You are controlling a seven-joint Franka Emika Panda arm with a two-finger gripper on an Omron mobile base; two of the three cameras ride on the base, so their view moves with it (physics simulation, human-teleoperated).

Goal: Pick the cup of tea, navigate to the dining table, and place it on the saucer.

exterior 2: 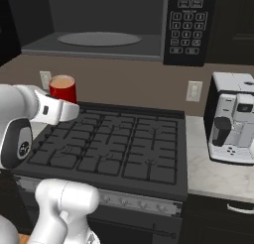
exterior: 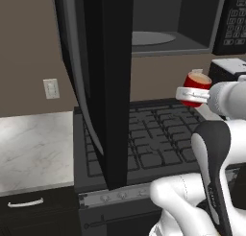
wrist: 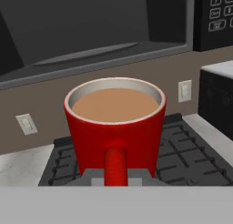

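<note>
Open microwave [exterior 2: 99,25] above black stove [exterior 2: 114,149], brown wall [exterior 2: 139,82].

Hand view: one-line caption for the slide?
Jaws shut on the handle of the cup of tea, held upright above the black stove, open microwave behind.

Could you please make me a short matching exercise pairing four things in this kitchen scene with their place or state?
Things:
1. cup of tea
2. microwave door
3. coffee machine
4. gripper

Place or state:
A. swung open
B. on the marble counter right of the stove
C. held above the stove
D. shut on the mug's handle

Pairs: 1-C, 2-A, 3-B, 4-D
</note>
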